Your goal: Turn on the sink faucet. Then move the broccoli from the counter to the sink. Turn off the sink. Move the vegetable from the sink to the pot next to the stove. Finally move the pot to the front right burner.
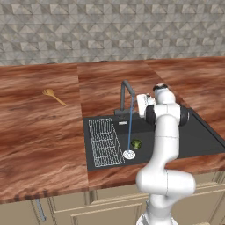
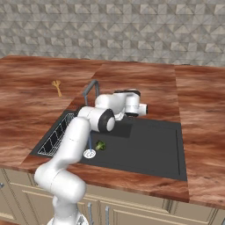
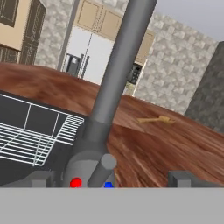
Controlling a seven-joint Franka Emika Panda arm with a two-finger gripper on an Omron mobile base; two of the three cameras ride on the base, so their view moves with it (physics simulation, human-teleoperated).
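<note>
I read this as the third step: water runs in a thin blue stream from the sink faucet (image 1: 126,94) onto the round silver drain (image 1: 128,154), and the broccoli (image 1: 136,143) already lies in the sink (image 1: 206,140), so shutting off the tap is what I have in hand. Going from the left in the left base view, a wooden spoon (image 1: 53,96) lies well apart on the counter (image 1: 39,136), then the white wire rack (image 1: 104,141) on the draining side, then the drain with the floret just beside it to the right, and then my arm bent over the basin. My gripper (image 3: 111,179) sits right at the faucet's base; in the hand view the grey spout rises straight ahead, and the small lever (image 3: 101,170) stands between my two finger tips, which are spread as wide as they go and hold nothing. The next move, as I judge it, calls for a short push or swing on that lever, kept steady so the tips do not slip off its rounded end. The broccoli stays below and nearer than the claw, on the basin floor, apart from it.
</note>
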